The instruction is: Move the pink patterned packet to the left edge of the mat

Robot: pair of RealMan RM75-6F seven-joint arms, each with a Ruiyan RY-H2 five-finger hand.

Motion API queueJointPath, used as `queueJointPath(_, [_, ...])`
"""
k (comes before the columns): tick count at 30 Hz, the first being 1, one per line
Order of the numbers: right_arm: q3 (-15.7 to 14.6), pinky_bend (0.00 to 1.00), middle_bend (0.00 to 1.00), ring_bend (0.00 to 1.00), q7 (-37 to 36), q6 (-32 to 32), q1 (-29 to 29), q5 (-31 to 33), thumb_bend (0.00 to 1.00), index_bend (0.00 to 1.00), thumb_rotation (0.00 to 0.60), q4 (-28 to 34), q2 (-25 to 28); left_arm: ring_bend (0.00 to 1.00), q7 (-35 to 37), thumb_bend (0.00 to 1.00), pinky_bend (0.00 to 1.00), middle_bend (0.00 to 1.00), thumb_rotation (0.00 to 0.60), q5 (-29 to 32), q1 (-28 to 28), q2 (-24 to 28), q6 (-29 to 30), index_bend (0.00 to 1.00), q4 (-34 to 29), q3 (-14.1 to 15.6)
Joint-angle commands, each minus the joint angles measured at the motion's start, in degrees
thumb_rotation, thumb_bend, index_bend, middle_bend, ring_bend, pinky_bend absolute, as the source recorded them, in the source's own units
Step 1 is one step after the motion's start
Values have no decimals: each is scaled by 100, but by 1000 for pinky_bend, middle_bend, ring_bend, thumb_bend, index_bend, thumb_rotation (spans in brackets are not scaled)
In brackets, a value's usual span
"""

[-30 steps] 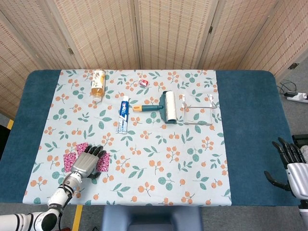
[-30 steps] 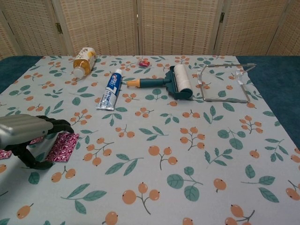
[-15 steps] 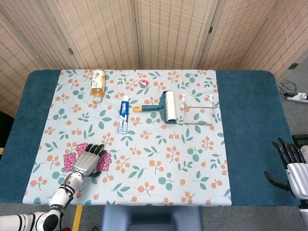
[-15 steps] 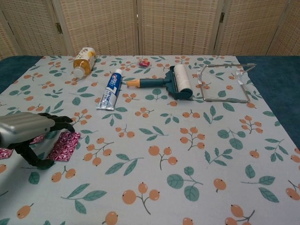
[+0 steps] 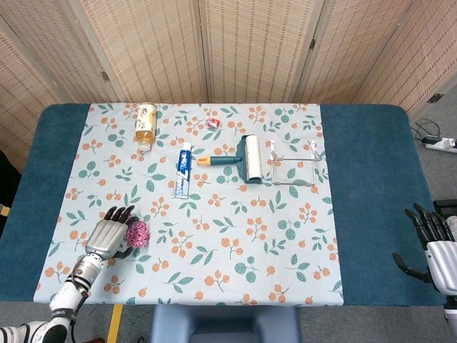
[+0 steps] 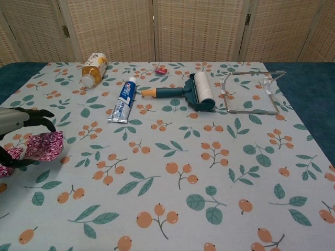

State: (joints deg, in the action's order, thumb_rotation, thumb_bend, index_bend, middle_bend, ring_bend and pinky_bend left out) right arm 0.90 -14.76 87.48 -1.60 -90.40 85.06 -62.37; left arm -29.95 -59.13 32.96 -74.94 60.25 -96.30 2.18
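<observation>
Down at the near left corner of the mat (image 5: pixel 214 264), the left hand (image 5: pixel 106 236) is grasping the pink packet (image 5: pixel 137 232), which looks crumpled and lifted in its fingers (image 6: pixel 39 114), bunched on the hand's right side. The mat's left edge lies further to the left of the hand, so the packet seems to need carrying that way, across the last strip of leaf print towards the blue tabletop (image 5: pixel 43 179). The right hand (image 5: pixel 434 243) hangs off the far right side, released with fingers spread, well apart from everything. Farther back lie a toothpaste tube (image 5: pixel 183 170), a lint roller (image 5: pixel 246 158) and a bottle (image 5: pixel 145 123).
</observation>
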Motion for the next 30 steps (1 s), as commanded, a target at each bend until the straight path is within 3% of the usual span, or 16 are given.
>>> queueJointPath(1, [0,0,4,0,-1,-5,-7,-7,337,0,536,0,1,0,144,367,0,0,517,-24,-170,184,109,201,23,81])
queueJointPath(14, [-7,0,4,0,98,0,-33,-64,336,0,535,89,3,0,664,367,0,0,520,163,-565,279,-105,184,628,185])
queueJointPath(30, [-20,0,4,0,129,25,-8,-55,337,0,536,130,18,0,597,367,0,0,519,264,-565,132,-387,175,827,73])
